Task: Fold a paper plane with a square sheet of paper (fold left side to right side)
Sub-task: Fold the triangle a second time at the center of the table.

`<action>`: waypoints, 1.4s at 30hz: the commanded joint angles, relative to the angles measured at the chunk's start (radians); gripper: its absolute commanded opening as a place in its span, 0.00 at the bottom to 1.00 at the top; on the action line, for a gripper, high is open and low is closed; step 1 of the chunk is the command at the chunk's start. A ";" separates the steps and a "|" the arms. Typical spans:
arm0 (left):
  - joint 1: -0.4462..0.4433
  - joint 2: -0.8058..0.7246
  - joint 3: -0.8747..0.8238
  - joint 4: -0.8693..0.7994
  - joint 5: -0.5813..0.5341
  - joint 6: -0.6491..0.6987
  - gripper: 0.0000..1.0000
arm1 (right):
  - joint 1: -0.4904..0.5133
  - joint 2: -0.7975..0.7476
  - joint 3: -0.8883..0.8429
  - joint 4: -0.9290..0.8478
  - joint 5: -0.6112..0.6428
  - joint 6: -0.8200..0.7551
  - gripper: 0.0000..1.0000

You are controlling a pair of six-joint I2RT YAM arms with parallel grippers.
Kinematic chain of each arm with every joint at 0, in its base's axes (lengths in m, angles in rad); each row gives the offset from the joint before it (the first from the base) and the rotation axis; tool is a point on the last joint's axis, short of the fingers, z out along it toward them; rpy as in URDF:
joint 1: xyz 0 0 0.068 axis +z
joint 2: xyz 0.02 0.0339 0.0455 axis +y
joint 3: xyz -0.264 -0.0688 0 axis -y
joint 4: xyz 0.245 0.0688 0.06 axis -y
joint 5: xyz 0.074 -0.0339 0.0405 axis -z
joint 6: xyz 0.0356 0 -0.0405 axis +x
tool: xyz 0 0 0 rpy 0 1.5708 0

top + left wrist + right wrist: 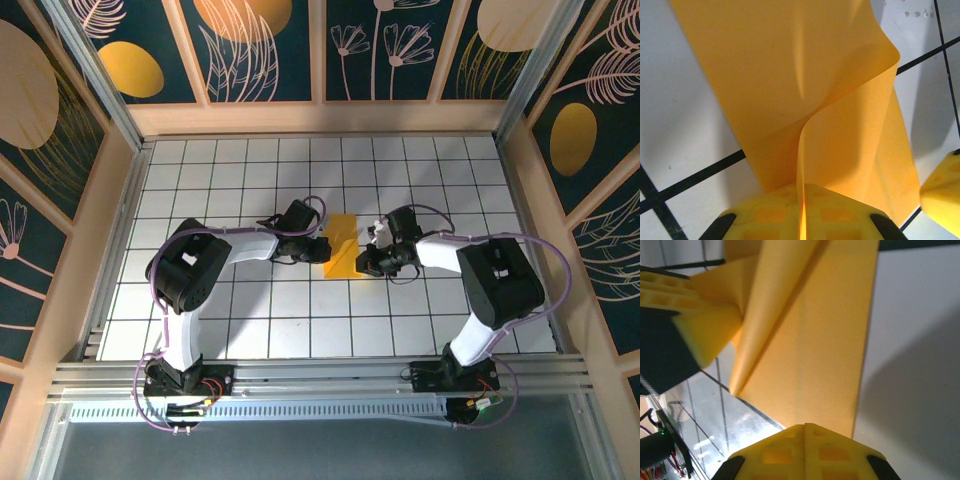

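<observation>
Where curled, paper in left claw

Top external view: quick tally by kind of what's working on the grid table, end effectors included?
paper sheet, yellow-orange: 1
end effectors: 2 (left end effector, right end effector)
Total: 3
</observation>
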 commanded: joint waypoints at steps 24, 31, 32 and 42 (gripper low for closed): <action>0.007 0.013 -0.026 -0.011 -0.038 0.021 0.10 | 0.070 0.125 0.100 0.276 0.001 0.170 0.00; 0.008 0.015 -0.022 -0.014 -0.042 0.023 0.10 | 0.076 0.159 0.119 0.251 0.028 0.154 0.00; 0.008 0.015 -0.022 -0.016 -0.044 0.023 0.10 | 0.076 0.163 0.120 0.245 0.033 0.151 0.00; 0.007 0.016 -0.021 -0.025 -0.057 0.024 0.10 | 0.076 0.178 0.121 0.190 0.084 0.124 0.00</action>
